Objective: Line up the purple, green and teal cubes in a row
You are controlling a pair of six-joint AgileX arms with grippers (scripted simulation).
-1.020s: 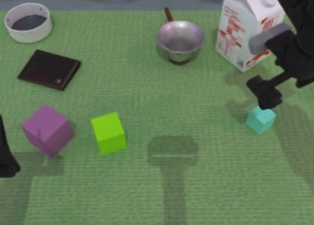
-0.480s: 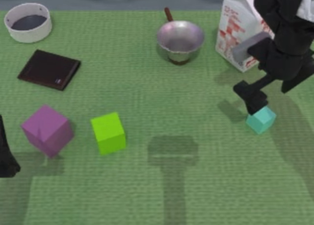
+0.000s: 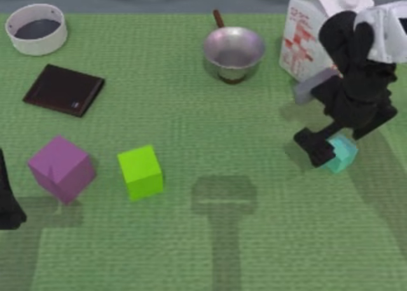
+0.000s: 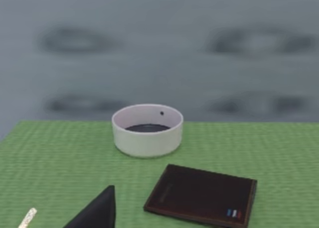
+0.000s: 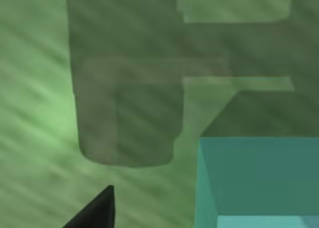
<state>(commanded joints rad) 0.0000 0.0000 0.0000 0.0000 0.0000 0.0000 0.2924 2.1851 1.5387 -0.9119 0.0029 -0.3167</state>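
**Right pincer lowered onto teal cube**

Your right pincer has dropped lower, fingers spread around the teal cube. From the left: purple cube, green cube, teal far right. Off-center closing may nudge it away.

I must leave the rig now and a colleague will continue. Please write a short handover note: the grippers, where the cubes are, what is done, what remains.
Right gripper: low over the teal cube on the table's right side, near the milk carton; whether the fingers grip it cannot be seen.
Left gripper: parked at the left edge, idle.
Purple cube and green cube: side by side at front left, with a gap between them.
Done: nothing is lined up with the teal cube yet.
Left: bring the teal cube over, probably to the right of the green one, to complete the row.
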